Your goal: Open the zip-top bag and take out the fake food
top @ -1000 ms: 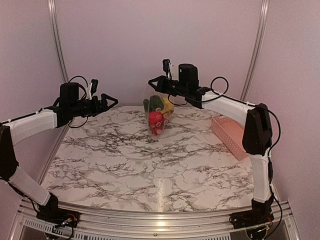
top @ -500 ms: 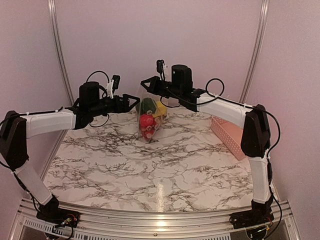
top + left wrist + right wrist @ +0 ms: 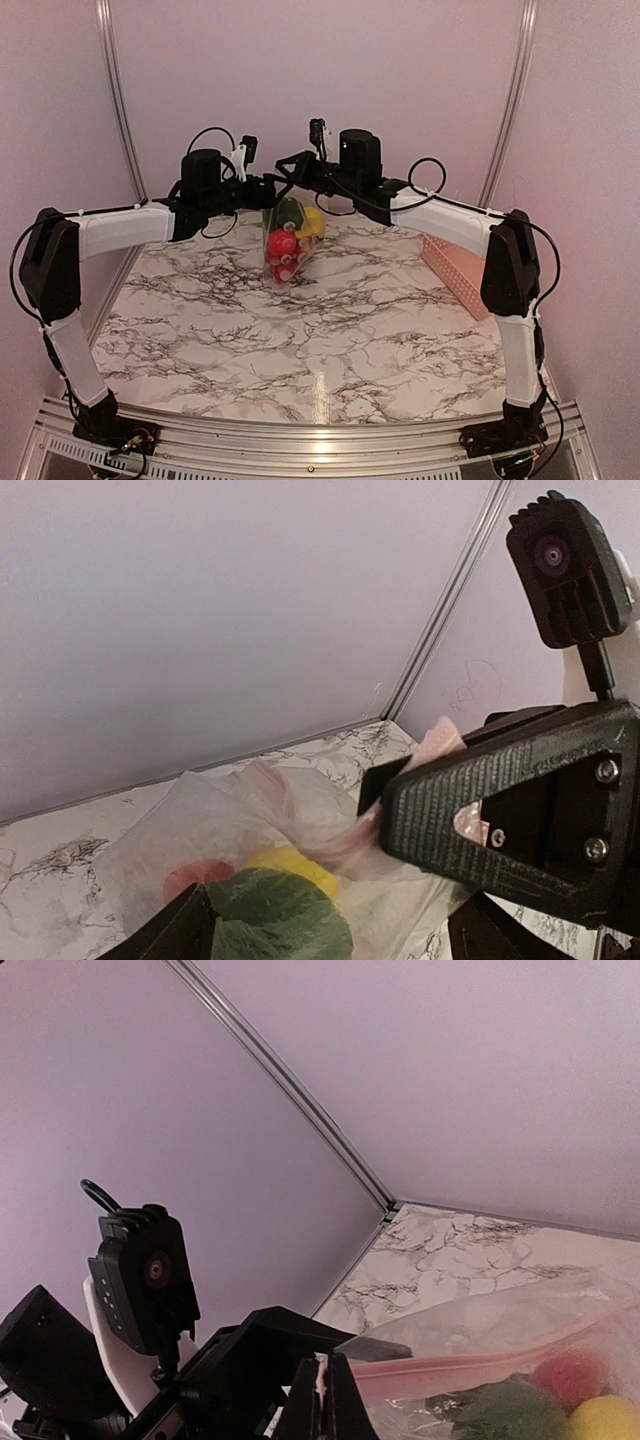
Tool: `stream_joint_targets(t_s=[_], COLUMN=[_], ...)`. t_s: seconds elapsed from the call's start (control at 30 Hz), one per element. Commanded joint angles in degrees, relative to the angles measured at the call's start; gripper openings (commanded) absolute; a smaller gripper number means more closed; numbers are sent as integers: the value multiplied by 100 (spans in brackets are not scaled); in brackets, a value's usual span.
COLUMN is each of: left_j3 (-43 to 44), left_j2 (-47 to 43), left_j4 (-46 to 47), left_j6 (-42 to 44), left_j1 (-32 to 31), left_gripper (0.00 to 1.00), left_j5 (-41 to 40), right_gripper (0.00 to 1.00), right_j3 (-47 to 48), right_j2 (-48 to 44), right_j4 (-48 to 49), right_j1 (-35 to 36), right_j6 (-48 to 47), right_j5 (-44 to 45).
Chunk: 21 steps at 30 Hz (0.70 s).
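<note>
Status: the task is at an early stage; nothing has been removed.

Right gripper (image 3: 284,166): jaws fully closed, pinching the pink zip strip (image 3: 450,1365) at the top of the zip-top bag (image 3: 283,250); the bag hangs from that grip over the far middle of the table (image 3: 330,330); whether its bottom touches the surface cannot be told.

Left gripper (image 3: 270,186): level with the bag's top and just beside the right gripper; jaws spread wide, with bag plastic between them in its wrist view; nothing clamped.

Contents: the fake food (image 3: 281,243) is all inside the bag; a red piece, a green piece (image 3: 290,212) and a yellow piece (image 3: 312,222) show through the clear plastic.

Assessment: the strip reads as one unbroken line, so the seal is judged unopened; outstanding are a second hold on the opposite lip, parting the zip, and taking out every piece.

Surface: white marble-patterned top with grey veining; a pink perforated basket (image 3: 462,270) lies at its right edge, well apart from the bag.

Room: plain pale lilac walls; aluminium uprights (image 3: 112,90) at the corners; a metal rail along the near edge.
</note>
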Motion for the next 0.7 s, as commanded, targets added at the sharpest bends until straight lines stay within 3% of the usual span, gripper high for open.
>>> stream_joint_targets(t_s=[0.0,0.2,0.33,0.43,0.53,0.67], left_j3=[487,683,533,311,13,-543], left_j2=[339,409,260,105,-68,-455], left_j4=[-588,-845,-852,-731,-625,-308], left_j6=[115,109,192,131,80,166], left_j1=[-61,-54,31,200,451,763], left_gripper=[78,52,30,20,7,2], left_j5=[-615,-867,-414,212,956,1911], right_gripper=[0,6,32,52,65,76], right_j3=[117,92,27,-186,-686,-1567], right_j2=[-5,16,-94,-283,-616,-1176], right_j4=[459,505,467,491,701,1007], right_j1=[95,100,32,-141,-505,-1079], right_j6=[136,133,-97,-206,-248,-535], right_j5=[-109,-165,-219,-310,-666,-1125])
